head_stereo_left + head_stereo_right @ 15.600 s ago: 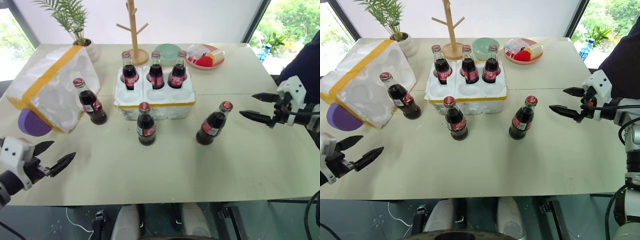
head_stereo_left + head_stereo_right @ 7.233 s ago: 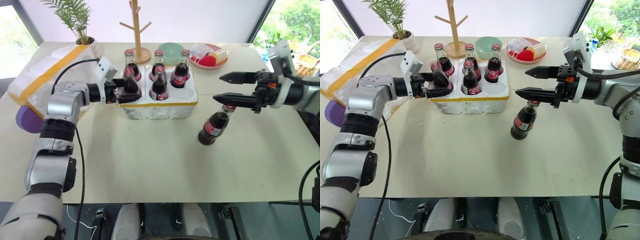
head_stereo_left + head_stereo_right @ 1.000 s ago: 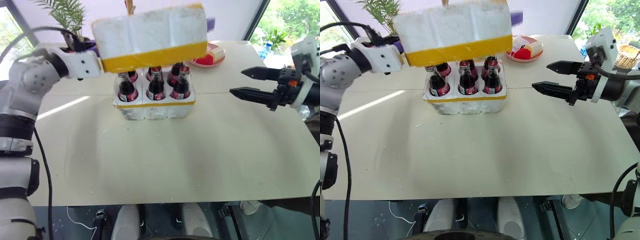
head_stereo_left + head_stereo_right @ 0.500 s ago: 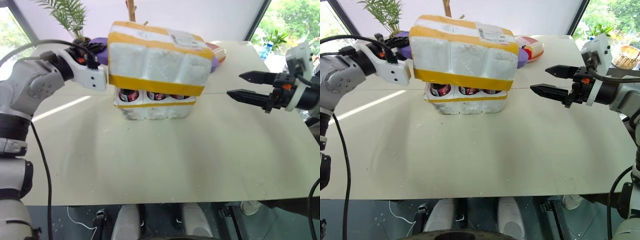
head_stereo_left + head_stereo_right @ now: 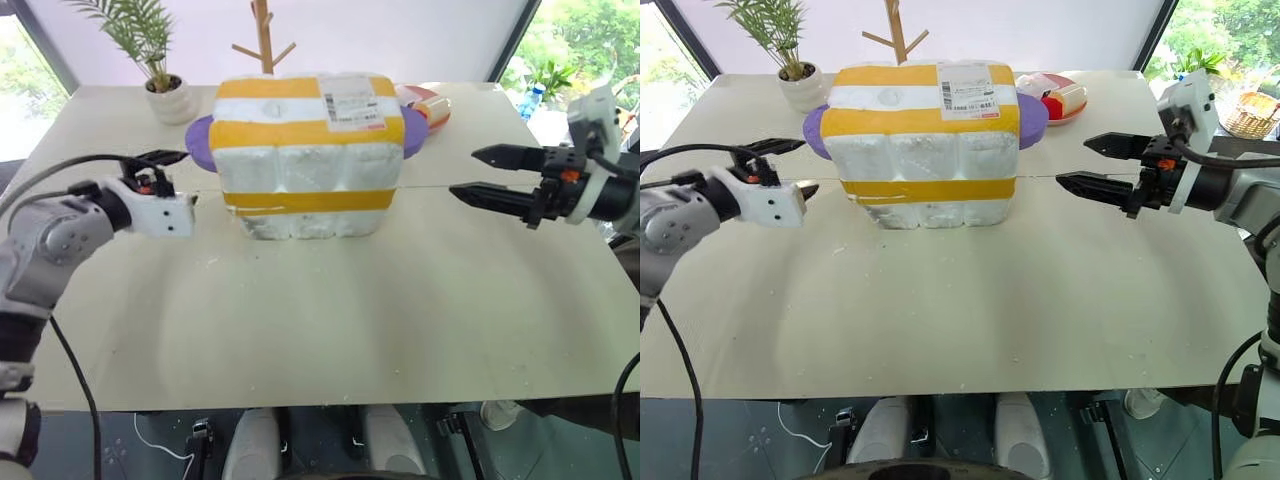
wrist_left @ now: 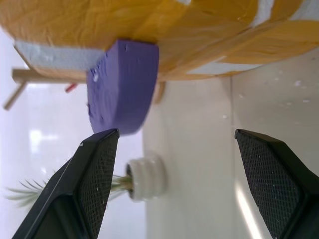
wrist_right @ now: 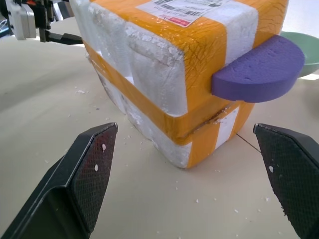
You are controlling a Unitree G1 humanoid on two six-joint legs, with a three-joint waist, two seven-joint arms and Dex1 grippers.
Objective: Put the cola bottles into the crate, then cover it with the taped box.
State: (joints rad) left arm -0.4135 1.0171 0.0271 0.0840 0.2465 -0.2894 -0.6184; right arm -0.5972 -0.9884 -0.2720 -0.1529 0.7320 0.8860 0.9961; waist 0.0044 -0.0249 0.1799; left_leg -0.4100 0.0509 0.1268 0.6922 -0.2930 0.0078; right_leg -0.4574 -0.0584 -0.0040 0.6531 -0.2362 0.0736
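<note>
1. From the head cameras I see the taped box (image 5: 308,150) sitting squarely over the crate (image 5: 300,224) at the far middle of the table (image 5: 330,310); only a low white strip of the crate with its thin yellow band shows under the box's lower edge.
2. I cannot see the cola bottles; the box hides whatever sits inside.
3. The box carries a shipping label (image 5: 970,98) on top and a purple half-round handle on each end, the left handle (image 5: 199,141) and the right handle (image 5: 1032,114).
4. My left gripper (image 5: 172,174) hangs just left of the box, fingers spread and holding nothing, clear of the left handle.
5. The left wrist view adds what the head views lack: the purple handle (image 6: 121,87) seen from its outer side, apart from both fingertips, with the potted plant (image 6: 139,180) beyond it.
6. My right gripper (image 5: 1088,164) floats to the right of the box, well apart from it, fingers spread wide and empty.
7. The right wrist view shows the box's right end close up: the seam where the box (image 7: 189,59) meets the crate (image 7: 199,144), foam crumbs on the table, and a green bowl (image 7: 298,47) behind.
8. Farther back stand a wooden peg stand (image 5: 264,30) and a red plate (image 5: 1065,98) of food.
</note>
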